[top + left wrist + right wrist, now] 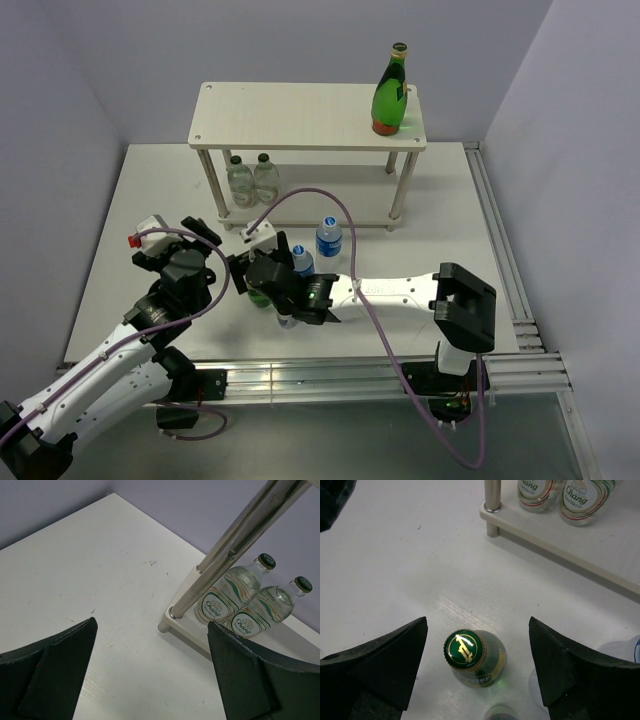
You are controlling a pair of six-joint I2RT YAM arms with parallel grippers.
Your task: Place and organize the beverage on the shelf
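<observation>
With right gripper [477, 625] wide astride green glass bottle [479, 669]: centre over cap [464, 649], lower past it, close squarely, keep upright.

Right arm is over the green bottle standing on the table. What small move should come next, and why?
Probably lower the right gripper straight down around the neck of the green glass bottle. Its jaws stand open on either side of the upright bottle's top, seen from above in the wrist view, and neither finger touches the glass, so nothing is gripped yet.
</observation>
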